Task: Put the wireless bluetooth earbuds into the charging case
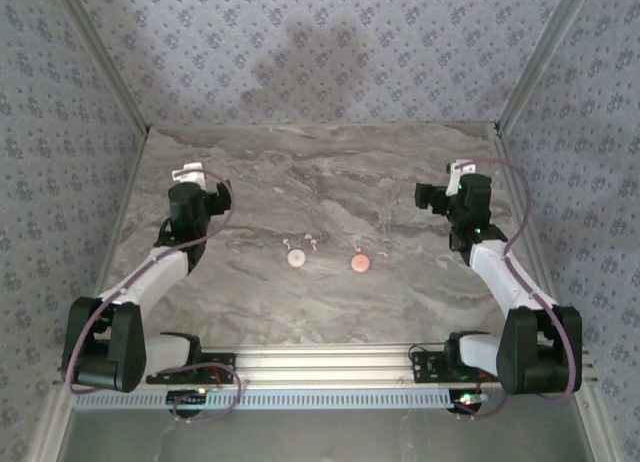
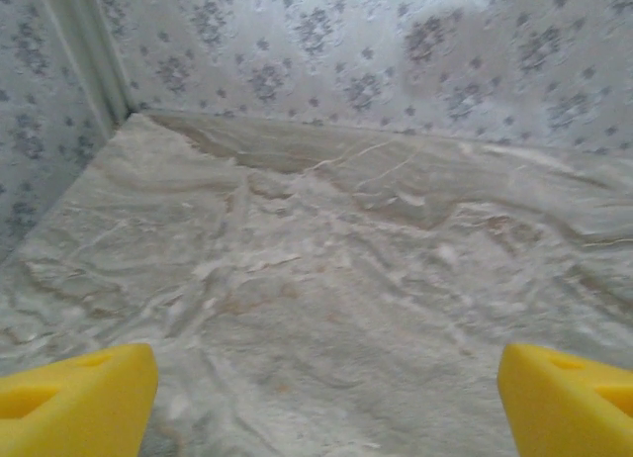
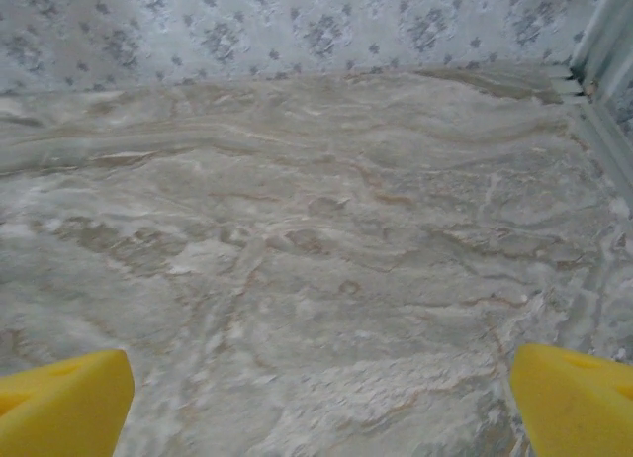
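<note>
The left arm reaches up the left side of the table, elbow bent, and its left gripper (image 2: 316, 408) hangs over bare stone. Its yellow foam fingertips (image 2: 74, 398) stand wide apart at the two lower corners of the wrist view, with nothing between them. The right arm mirrors this pose on the right side. The right gripper (image 3: 316, 403) is spread just as wide, its yellow pads (image 3: 59, 403) apart over bare tabletop, holding nothing.

The two tiny white stemmed earbuds (image 1: 289, 243) lie loose near the middle of the table, close together, between the two arms and well apart from both grippers. They are too small to tell which way each points. Just beside them sits a small round pinkish disc (image 1: 295, 259), and a second, redder disc (image 1: 360, 263) lies to its right.

The grey-brown marbled stone-look table (image 1: 330, 172) is smooth and veined. Pale walls with a small floral print (image 1: 320, 52) enclose it, and a ribbed aluminium rail (image 1: 320, 362) runs along the near edge.
</note>
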Tool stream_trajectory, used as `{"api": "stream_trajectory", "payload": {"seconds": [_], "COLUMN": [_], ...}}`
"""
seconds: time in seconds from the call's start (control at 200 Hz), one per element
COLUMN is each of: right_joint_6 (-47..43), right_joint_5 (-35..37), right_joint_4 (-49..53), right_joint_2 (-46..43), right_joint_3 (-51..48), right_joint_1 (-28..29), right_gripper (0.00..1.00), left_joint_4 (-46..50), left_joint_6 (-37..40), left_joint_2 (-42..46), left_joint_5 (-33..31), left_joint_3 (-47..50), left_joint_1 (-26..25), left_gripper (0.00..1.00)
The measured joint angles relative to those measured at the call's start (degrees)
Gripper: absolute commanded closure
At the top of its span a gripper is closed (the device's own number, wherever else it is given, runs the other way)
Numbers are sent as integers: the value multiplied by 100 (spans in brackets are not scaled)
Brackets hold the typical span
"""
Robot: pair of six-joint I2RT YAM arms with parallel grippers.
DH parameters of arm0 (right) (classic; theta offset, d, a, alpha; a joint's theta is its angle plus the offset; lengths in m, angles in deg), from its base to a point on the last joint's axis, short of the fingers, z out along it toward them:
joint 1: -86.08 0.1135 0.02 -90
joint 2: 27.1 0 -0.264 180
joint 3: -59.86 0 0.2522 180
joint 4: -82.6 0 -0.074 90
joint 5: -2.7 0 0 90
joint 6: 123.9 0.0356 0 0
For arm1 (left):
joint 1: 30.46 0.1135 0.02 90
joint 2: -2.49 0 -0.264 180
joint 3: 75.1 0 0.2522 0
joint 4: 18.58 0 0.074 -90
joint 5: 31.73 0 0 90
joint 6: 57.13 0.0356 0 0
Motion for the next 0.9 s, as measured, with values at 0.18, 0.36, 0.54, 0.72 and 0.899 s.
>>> {"api": "stream_trajectory", "payload": {"seconds": [0.18, 0.36, 0.54, 0.72, 0.899], "right_joint_6": [376, 761, 1320, 1770, 2146], "right_joint_5": [44, -39, -205, -350, -413], "right_joint_4": [1633, 2892, 4006, 4868, 5333], "right_joint_2": [-15, 376, 935, 1681, 2468], "right_joint_3": [708, 1316, 1937, 2446, 2962], "right_joint_1": [693, 1458, 1971, 2354, 2911], "right_gripper": [8, 14, 20, 21, 23], "left_joint_4": [1491, 2802, 3757, 4238, 4444], "left_joint_6": [-334, -647, -831, -855, -850], "left_joint_2": [-9, -129, -184, -186, -186], "left_joint_5": [293, 782, 1158, 1355, 1384], "left_joint_3": [-868, -1495, -1687, -1687, -1687], "left_joint_1": [-605, -833, -868, -868, -868], "left_gripper": [17, 20, 20, 19, 19]}}
